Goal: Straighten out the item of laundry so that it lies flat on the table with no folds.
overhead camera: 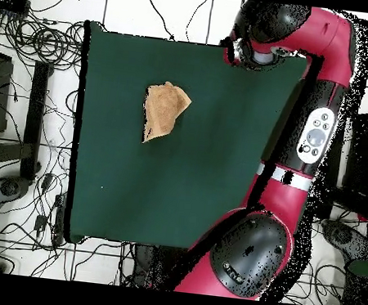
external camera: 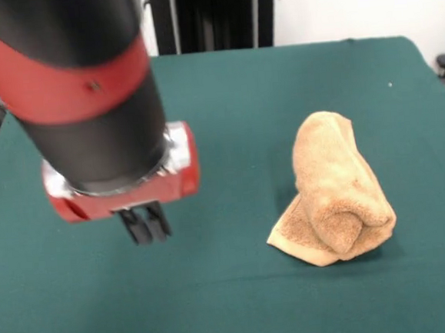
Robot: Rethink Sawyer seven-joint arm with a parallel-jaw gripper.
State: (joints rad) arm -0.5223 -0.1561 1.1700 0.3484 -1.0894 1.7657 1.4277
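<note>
The tan terry towel (external camera: 336, 192) lies on the dark green table (external camera: 225, 97), right of centre. It is rolled and folded over itself into a thick bundle, with one flat hemmed corner sticking out at its near left. In the overhead view the towel (overhead camera: 163, 111) is a crumpled wedge in the table's (overhead camera: 193, 176) upper left part. My gripper (external camera: 146, 223) hangs to the left of the towel, well apart from it, some way above the cloth. Its two dark fingers stand close together and hold nothing. In the overhead view the arm's head hides the gripper.
My red and black arm (overhead camera: 304, 140) runs along the table's right side in the overhead view. Cables and equipment (overhead camera: 30, 84) lie on the floor around the table. A black stand (external camera: 214, 17) rises behind the table's far edge.
</note>
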